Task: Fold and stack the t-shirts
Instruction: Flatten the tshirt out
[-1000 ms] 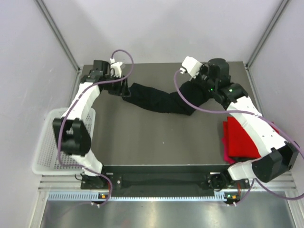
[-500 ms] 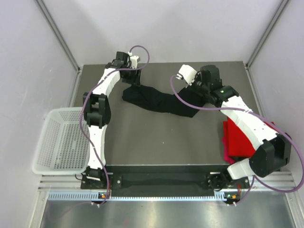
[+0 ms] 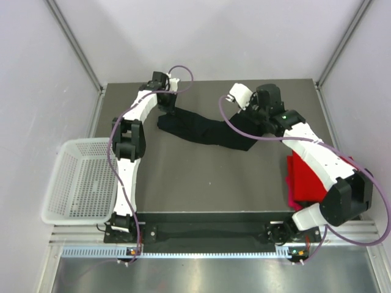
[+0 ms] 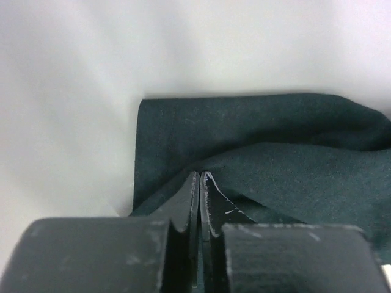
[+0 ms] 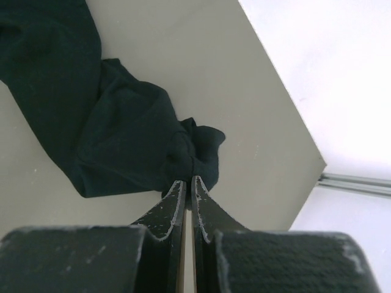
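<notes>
Black t-shirt (image 3: 204, 128) drawn out in a crumpled band across the far half of the table (image 3: 201, 183), pinched at its left end by the closed left gripper (image 4: 200, 176) and at its bunched right end by the closed right gripper (image 5: 188, 180). Folded red t-shirt (image 3: 308, 177) over a magenta t-shirt (image 3: 288, 194) at the table's right edge. White mesh basket (image 3: 79, 183) beside the left edge.

The black t-shirt (image 3: 201, 128) lies bunched in a long twisted band across the far desk (image 3: 183, 183); the red t-shirt (image 3: 308, 180) sits folded (over the magenta t-shirt (image 3: 289, 194)) at right.
</notes>
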